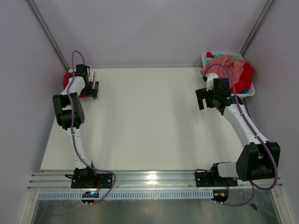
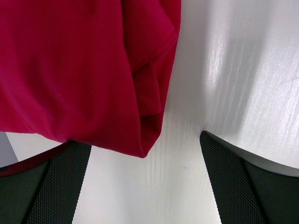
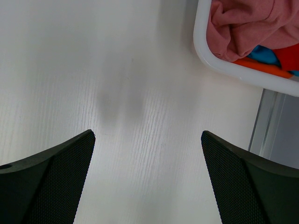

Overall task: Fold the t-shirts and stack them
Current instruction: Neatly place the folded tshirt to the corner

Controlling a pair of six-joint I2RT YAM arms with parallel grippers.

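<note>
The folded red t-shirt (image 1: 66,83), at the table's (image 1: 149,121) far-left corner, is largely hidden by the left gripper (image 1: 93,87). Other t-shirts (image 1: 229,67) are heaped in the basket (image 1: 206,58) near the right gripper (image 1: 208,99). Both grippers are spread wide; nothing is held.

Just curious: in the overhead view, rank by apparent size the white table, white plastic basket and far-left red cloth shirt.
1. white table
2. white plastic basket
3. red cloth shirt, partly hidden behind the left arm
</note>
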